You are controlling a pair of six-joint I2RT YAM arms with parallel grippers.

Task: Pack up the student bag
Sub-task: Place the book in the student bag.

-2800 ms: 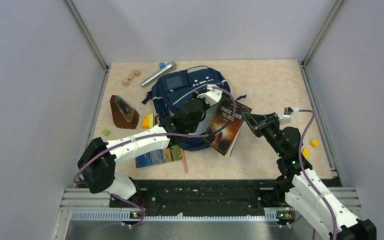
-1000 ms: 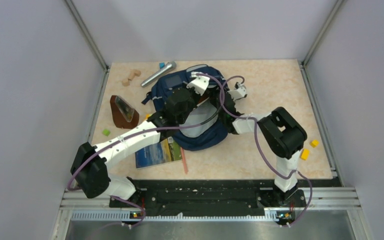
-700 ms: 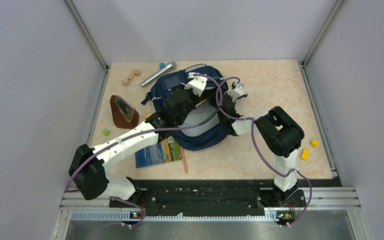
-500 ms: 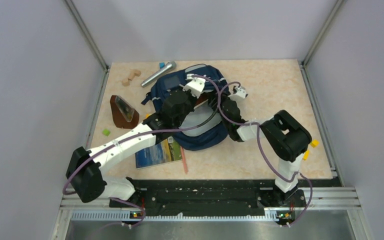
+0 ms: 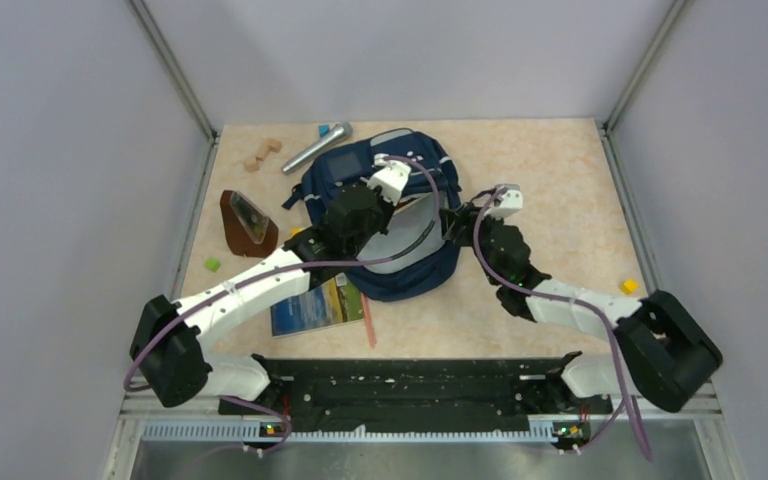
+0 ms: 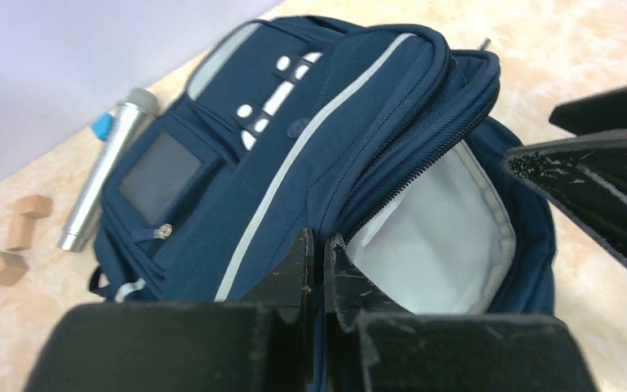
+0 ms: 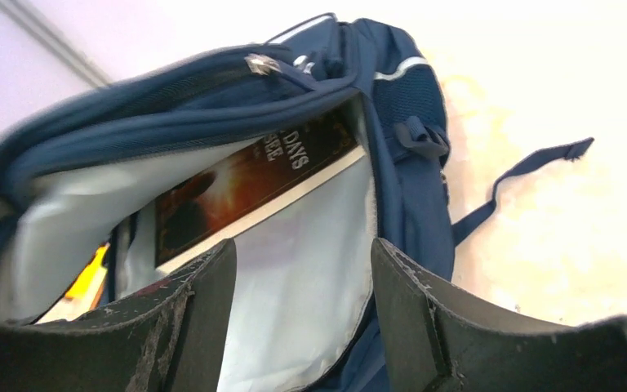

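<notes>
The student bag (image 5: 360, 178), navy with grey stripes, lies in the middle of the table with its main compartment gaping. My left gripper (image 5: 403, 193) is shut on the fabric edge of that opening (image 6: 320, 241) and holds it up. A dark-covered book (image 7: 245, 184) lies inside against the pale lining, and something yellow (image 7: 86, 282) shows outside, beyond the bag. My right gripper (image 5: 457, 222) stands open just outside the mouth on the right, nothing between its fingers (image 7: 302, 249). Both right fingers show in the left wrist view.
A silver microphone (image 5: 316, 147), wooden blocks (image 5: 262, 153) and a small blue block (image 5: 323, 130) lie behind the bag. A brown wedge-shaped object (image 5: 248, 223) and a green block (image 5: 212, 264) sit left. A second book (image 5: 315, 308) with a red pencil (image 5: 369, 320) lies in front. A yellow block (image 5: 628, 286) sits right.
The right gripper carried the dark book into the bag, opened and left it there, then drew back to the right. The left gripper keeps its hold on the bag's opening.
</notes>
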